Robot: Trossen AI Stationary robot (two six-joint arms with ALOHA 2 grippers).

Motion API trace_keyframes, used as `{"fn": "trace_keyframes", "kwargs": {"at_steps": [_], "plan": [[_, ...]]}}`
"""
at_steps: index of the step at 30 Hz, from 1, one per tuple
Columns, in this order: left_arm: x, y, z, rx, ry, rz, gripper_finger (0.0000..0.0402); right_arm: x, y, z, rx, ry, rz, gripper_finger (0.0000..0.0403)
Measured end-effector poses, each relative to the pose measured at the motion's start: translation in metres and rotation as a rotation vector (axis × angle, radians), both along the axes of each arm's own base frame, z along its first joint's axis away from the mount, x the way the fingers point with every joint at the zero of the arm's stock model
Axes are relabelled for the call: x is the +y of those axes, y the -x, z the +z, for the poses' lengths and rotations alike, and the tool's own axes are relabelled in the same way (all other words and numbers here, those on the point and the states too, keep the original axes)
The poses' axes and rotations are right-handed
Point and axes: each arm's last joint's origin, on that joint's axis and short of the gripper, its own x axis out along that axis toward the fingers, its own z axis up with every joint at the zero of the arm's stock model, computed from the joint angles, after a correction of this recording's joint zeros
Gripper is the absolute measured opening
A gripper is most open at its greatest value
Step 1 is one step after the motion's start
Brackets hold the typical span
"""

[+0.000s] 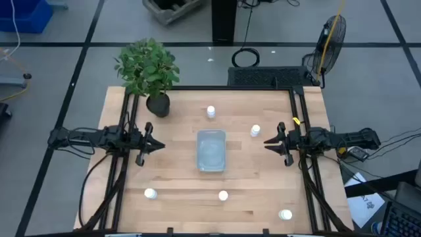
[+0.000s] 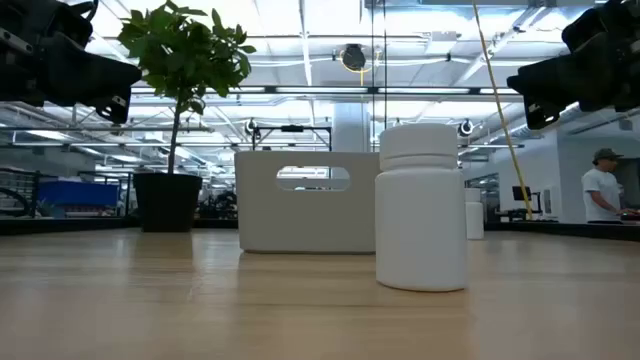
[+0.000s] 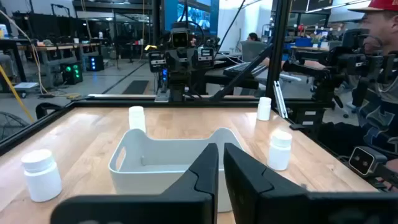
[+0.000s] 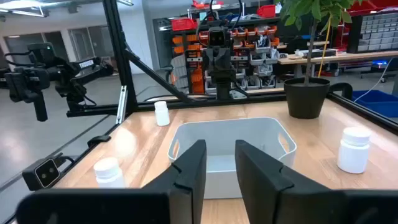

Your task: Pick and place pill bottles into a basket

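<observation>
**Two arms poised either side of an empty basket, bottles scattered on the worktop**

Seen from above, the left end effector [image 1: 155,146] and the right end effector [image 1: 273,142] face each other across a pale wooden worktop [image 1: 250,178], each dark arm stretched level from its own side and hovering clear of the surface. Both are released, the fingers slightly parted and grasping nothing; in the wrist views the dark, angular fingers [image 3: 208,169] of the left and the fingers [image 4: 193,163] of the right stand with a narrow gap between them.

Between the two end effectors sits the basket [image 1: 211,150], a rounded-corner rectangular tray of opaque pale grey plastic with a cut-out handle in its wall, nothing inside it. Five pill bottles, small smooth white cylinders with round caps, stand upright around it. One bottle [image 1: 255,131] is just ahead of the right end effector, toward the far edge; another [image 1: 210,112] stands beyond the basket, midway between the arms. Three more lie nearer the front edge: one [image 1: 150,193] on the left end effector's side, one [image 1: 223,195] in the middle, one [image 1: 285,214] on the right end effector's side.

A leafy plant in a black pot [image 1: 158,104] stands beyond the left end effector, near the far corner.
</observation>
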Motion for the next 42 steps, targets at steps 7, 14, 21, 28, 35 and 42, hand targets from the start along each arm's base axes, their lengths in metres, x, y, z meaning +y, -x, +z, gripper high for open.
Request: {"fn": "trace_keyframes", "kwargs": {"at_steps": [7, 14, 21, 28, 35, 42], "plan": [[0.000, 0.000, 0.000, 0.000, 0.000, 0.000, 0.0031, 0.000, 0.000, 0.000, 0.000, 0.000, 0.000, 0.0079], [0.000, 0.000, 0.000, 0.000, 0.000, 0.000, 0.0031, 0.000, 0.000, 0.000, 0.000, 0.000, 0.000, 0.0078], [0.000, 0.000, 0.000, 0.000, 0.000, 0.000, 0.0031, 0.000, 0.000, 0.000, 0.000, 0.000, 0.000, 0.0079], [0.000, 0.000, 0.000, 0.000, 0.000, 0.000, 0.0031, 0.000, 0.000, 0.000, 0.000, 0.000, 0.000, 0.0079], [0.000, 0.000, 0.000, 0.000, 0.000, 0.000, 0.0031, 0.000, 0.000, 0.000, 0.000, 0.000, 0.000, 0.0078], [0.000, 0.000, 0.000, 0.000, 0.000, 0.000, 0.0031, 0.000, 0.001, 0.012, -0.124, -0.010, -0.001, 0.0079]]}}
